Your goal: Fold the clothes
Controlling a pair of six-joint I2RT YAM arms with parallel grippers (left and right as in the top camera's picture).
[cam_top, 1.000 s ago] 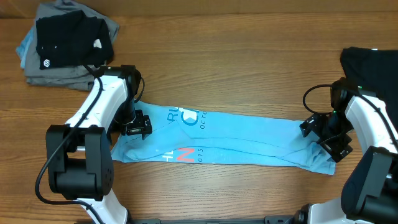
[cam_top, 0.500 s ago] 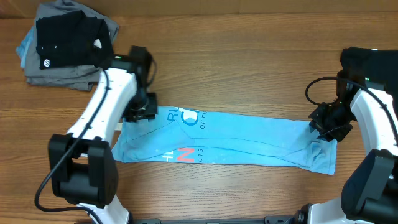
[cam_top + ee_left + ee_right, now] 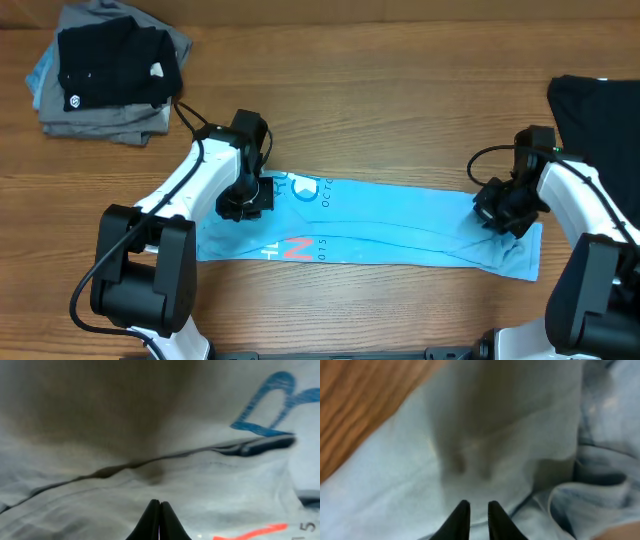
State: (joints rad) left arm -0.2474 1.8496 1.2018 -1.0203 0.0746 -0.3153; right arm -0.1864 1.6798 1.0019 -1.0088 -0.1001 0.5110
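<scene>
T-shirt (image 3: 400, 230), light blue, lies as a long folded strip across the middle of the table (image 3: 400, 100), printed end to the left. Left gripper (image 3: 245, 200) sits on the strip's left part, in from the edge, jaws closed tip to tip against the cloth; cannot tell if any fabric is caught. Right gripper (image 3: 500, 212) sits on the rumpled right end, jaws nearly together with a thin slit showing pale cloth; grip cannot be told.
</scene>
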